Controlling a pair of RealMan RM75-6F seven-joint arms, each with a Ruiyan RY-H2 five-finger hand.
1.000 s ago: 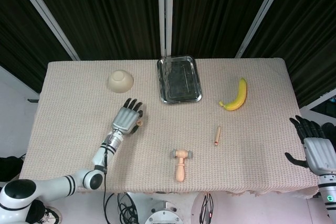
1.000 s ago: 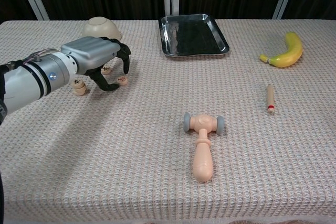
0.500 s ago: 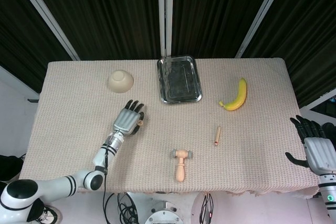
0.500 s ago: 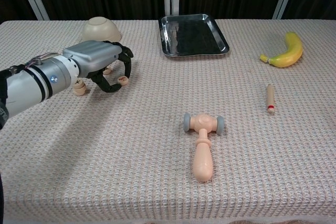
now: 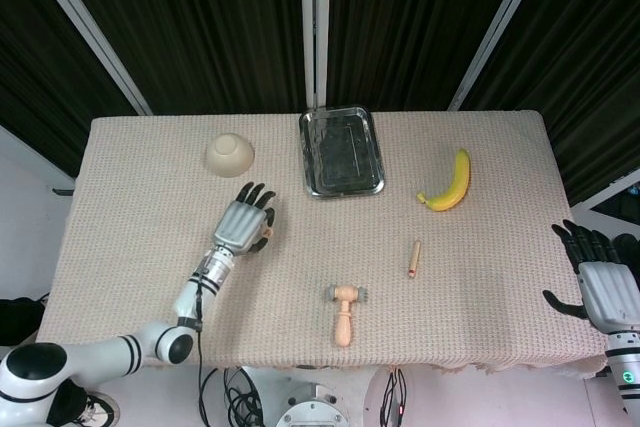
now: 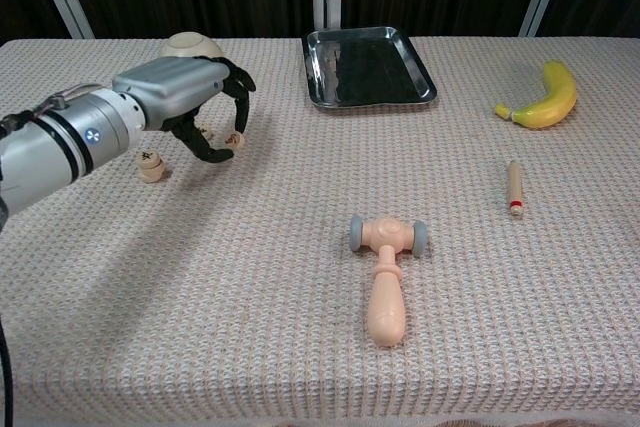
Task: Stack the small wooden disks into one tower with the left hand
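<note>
- The bench (image 6: 300, 347) is wearing a beige, waffle-textured cloth that is covering it edge to edge, and black pleated curtains with pale metal posts are closing off the room behind it.
- The steel tray (image 6: 369, 66) is sitting at the far middle of the bench and is serving as the landmark here.
- The left robot hand (image 6: 185, 97) is hovering to the near left of the tray, palm down, pinching one small wooden disk (image 6: 237, 141) between thumb and a fingertip, the disk lifted off the cloth.
- A stack of two disks is standing on the cloth further left of the tray; another disk (image 6: 204, 132) is peeping out under the palm.
- An upturned bowl (image 5: 229, 154) is resting left of the tray, behind that hand.
- The right robot hand (image 5: 597, 282) is hanging off the bench's near right edge, fingers spread apart, holding nothing.
- A banana (image 6: 545, 99) is lying right of the tray, a wooden peg (image 6: 514, 187) nearer than it, and a toy hammer (image 6: 386, 277) directly nearer than the tray.
</note>
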